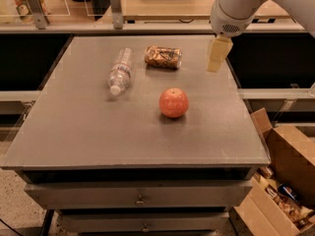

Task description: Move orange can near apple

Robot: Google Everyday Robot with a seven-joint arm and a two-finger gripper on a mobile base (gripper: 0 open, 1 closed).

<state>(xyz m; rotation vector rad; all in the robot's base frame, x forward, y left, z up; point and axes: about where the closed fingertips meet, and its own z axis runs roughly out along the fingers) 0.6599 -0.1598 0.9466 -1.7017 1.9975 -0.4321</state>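
Gripper (218, 54) hangs over the table's (98, 141) right rear edge; spread or closed, can't tell. Apple (173, 103) sits mid-table, open tabletop around it. Orange can (163, 57), mottled brown-gold, lies on its side behind the apple, left of gripper, apart. Bottle (120, 71) lies left of the can.

Water bottle (120, 72) on table (98, 132)

No legible text on orange can (163, 57) label or water bottle (120, 71), gripper (214, 64) above table (88, 136), far right.
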